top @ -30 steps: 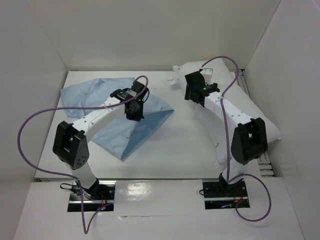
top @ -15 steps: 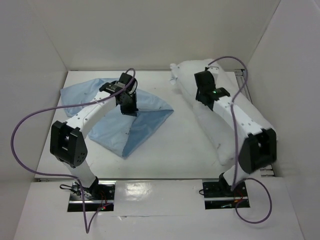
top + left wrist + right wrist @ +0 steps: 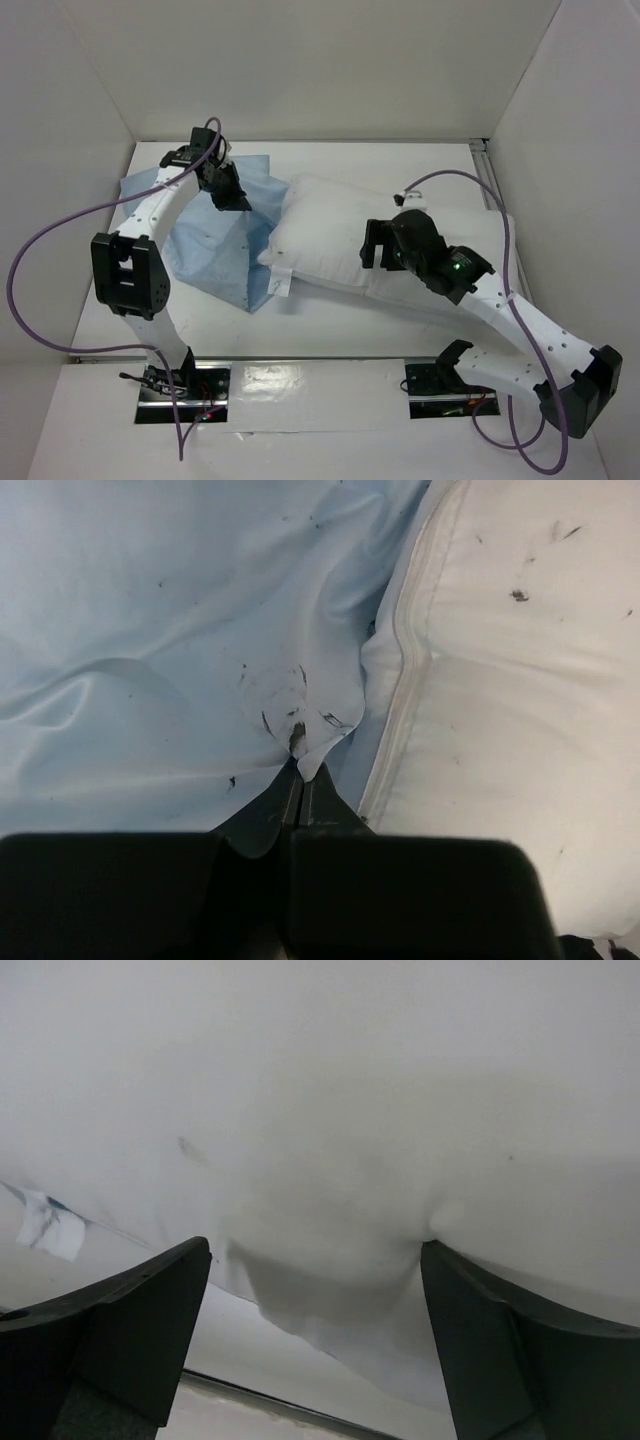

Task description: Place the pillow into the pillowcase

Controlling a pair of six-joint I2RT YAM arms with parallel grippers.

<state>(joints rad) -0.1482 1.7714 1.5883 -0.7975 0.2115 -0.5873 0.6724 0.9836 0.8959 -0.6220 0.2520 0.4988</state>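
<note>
The pillow (image 3: 330, 235), plump and white, lies across the middle of the table, its left end on the light blue pillowcase (image 3: 205, 250). My left gripper (image 3: 232, 197) is at the back left, shut on a pinch of pillowcase (image 3: 150, 630) fabric right beside the pillow's seamed edge (image 3: 500, 680); the left gripper (image 3: 300, 770) shows its jaws pressed together on the cloth. My right gripper (image 3: 375, 245) is moving over the middle of the pillow. In the right wrist view the right gripper (image 3: 315, 1250) stands wide open, with pillow (image 3: 350, 1110) bulging between its fingers (image 3: 470, 1300).
White walls close in the table (image 3: 380, 160) at the back and both sides. A metal rail (image 3: 487, 160) runs along the right edge. Purple cables loop off both arms. A small tag (image 3: 283, 283) hangs from the pillow's near left corner.
The pillow has moved from the back right to the middle, onto the pillowcase. My left gripper drew the cloth toward the back left. My right arm swung nearer and left, jaws now wide.
</note>
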